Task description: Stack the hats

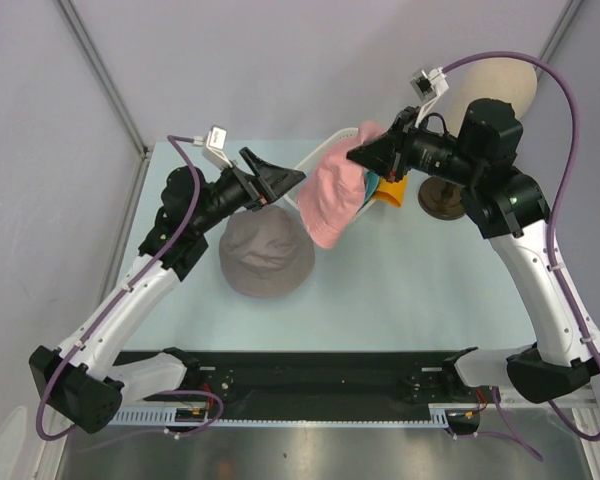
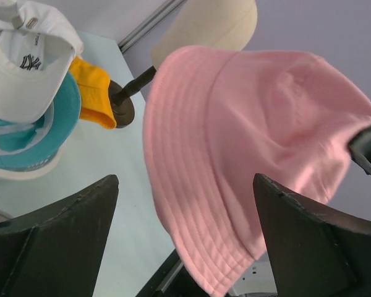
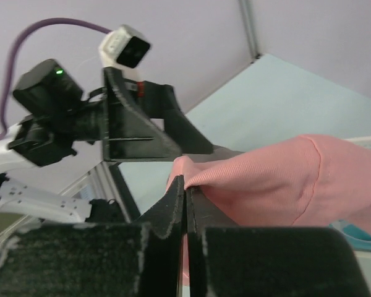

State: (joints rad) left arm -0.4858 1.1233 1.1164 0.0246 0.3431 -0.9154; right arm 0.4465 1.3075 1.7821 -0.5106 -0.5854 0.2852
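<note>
My right gripper (image 1: pixel 356 155) (image 3: pixel 185 180) is shut on the crown fabric of the pink hat (image 1: pixel 334 196) (image 3: pixel 278 185) and holds it hanging above the table. My left gripper (image 1: pixel 286 180) (image 2: pixel 185 180) is open and empty, level with the pink hat (image 2: pixel 253 136), which hangs just beyond its spread fingers. The lavender hat (image 1: pixel 266 256) lies flat on the table below the left gripper. The teal hat (image 2: pixel 25 133) (image 1: pixel 367 183) and the orange hat (image 2: pixel 94 90) (image 1: pixel 392 190) lie at the back, partly hidden behind the pink hat.
A white NY baseball cap (image 2: pixel 25 62) rests on the teal hat, which sits in a white container (image 1: pixel 310 158). A beige mannequin head (image 1: pixel 495 85) (image 2: pixel 204 28) on a dark stand (image 1: pixel 440 198) is at the back right. The left arm's wrist (image 3: pixel 55 111) shows in the right wrist view.
</note>
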